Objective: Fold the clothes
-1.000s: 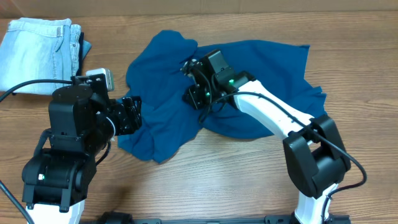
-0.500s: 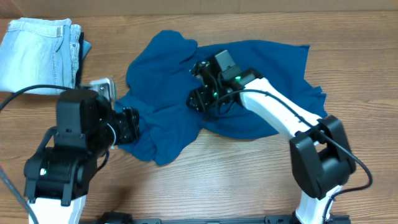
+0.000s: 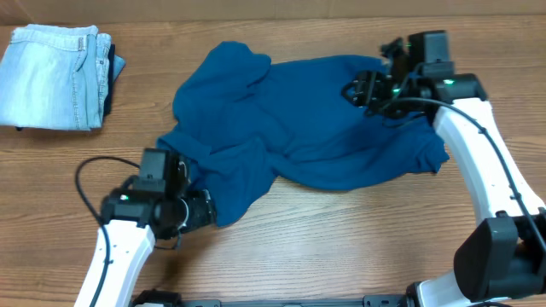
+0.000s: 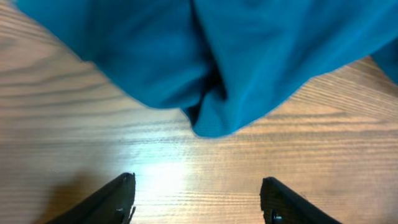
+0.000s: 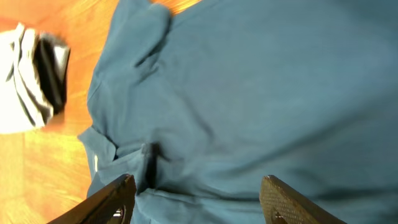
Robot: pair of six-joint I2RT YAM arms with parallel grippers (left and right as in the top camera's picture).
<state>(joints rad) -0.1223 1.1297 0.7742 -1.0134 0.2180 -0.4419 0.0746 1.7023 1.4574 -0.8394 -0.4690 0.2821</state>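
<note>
The teal-blue polo shirt [image 3: 307,128] lies crumpled across the middle of the table. My left gripper [image 3: 198,211] is open and empty over bare wood, just short of the shirt's lower left corner [image 4: 214,121]. My right gripper [image 3: 363,89] is open and empty above the shirt's upper right part. In the right wrist view its fingers [image 5: 196,202] frame wrinkled shirt fabric [image 5: 249,93].
Folded pale blue jeans [image 3: 55,77] lie at the far left back corner and also show in the right wrist view [image 5: 28,78]. Bare wooden table [image 3: 341,239] runs along the front. A cardboard wall edges the back.
My right gripper has moved from the shirt's centre to its upper right part. My left arm has pulled back and down to the shirt's lower left corner. The shirt's shape has shifted slightly.
</note>
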